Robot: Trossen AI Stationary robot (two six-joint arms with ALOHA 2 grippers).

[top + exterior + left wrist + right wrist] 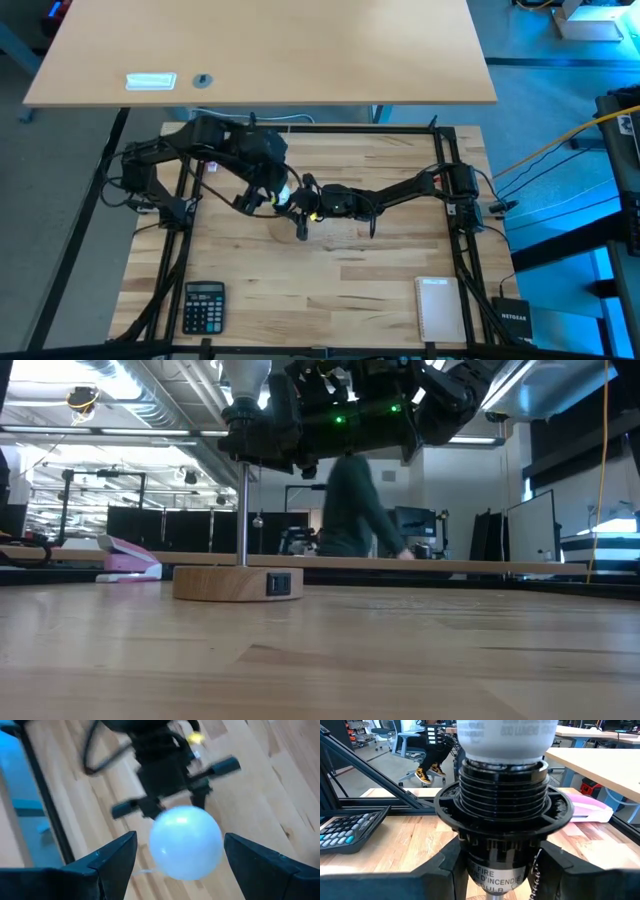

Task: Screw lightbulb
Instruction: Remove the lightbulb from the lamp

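Note:
The white lightbulb (186, 842) sits with its base in the black socket (502, 795) at the top of a lamp. The lamp's thin pole (243, 510) stands on a round wooden disc base (237, 582) on the table. My left gripper (180, 840) is above the lamp and open, one finger on each side of the bulb's globe with a gap on both sides. My right gripper (500, 865) comes from the table's right and is shut on the socket below the bulb. Both grippers meet near the table's middle (295, 198). My right gripper pinches the socket's lower neck (495, 872), under the threaded collar, between its two fingers (445, 867). The fingers come level from the table's right side. The lamp stands upright with its wooden disc base on the table.
A calculator (204, 306) lies near the front left and a notebook (440, 308) near the front right. A pale desk (260, 50) stands beyond the far edge. In the low view a person (350, 510) shows behind the table and a pink object (130, 560) on it.

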